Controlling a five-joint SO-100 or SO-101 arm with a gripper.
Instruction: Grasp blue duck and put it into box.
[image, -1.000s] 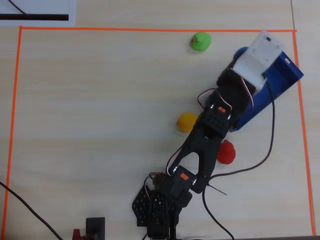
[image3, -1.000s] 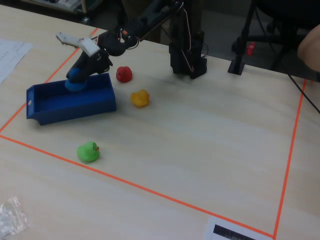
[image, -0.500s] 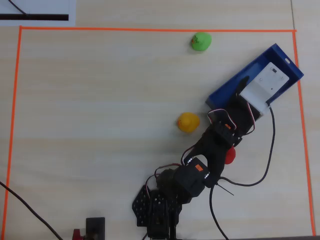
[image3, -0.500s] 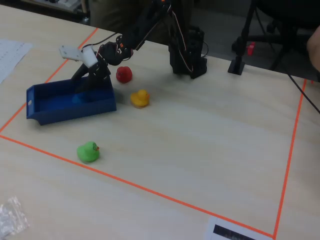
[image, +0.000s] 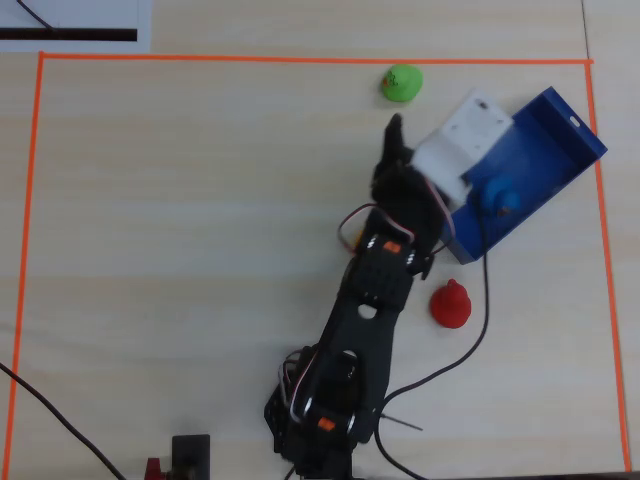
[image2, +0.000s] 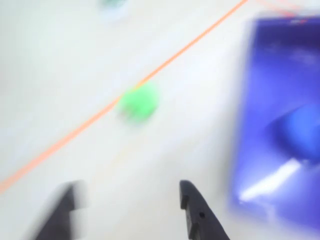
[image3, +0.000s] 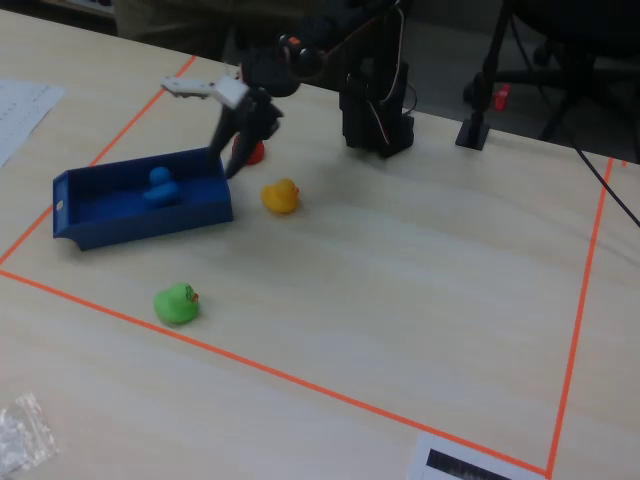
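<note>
The blue duck (image: 500, 195) sits inside the dark-blue box (image: 585, 140), upright, also in the fixed view (image3: 160, 185) within the box (image3: 150, 225). In the blurred wrist view the box (image2: 255, 100) fills the right side, with the duck (image2: 300, 130) as a blue blob in it. My gripper (image2: 130, 187) is open and empty, hanging over bare table just beside the box's near end (image3: 235, 160). In the overhead view the gripper (image: 405, 135) points toward the green duck, and its white block overlaps the box.
A green duck (image: 402, 82) lies ahead of the gripper near the orange tape line (image2: 75, 132). A yellow duck (image3: 282, 195) and a red duck (image: 451, 303) sit close to the arm. Cables trail from the arm base (image: 320, 420).
</note>
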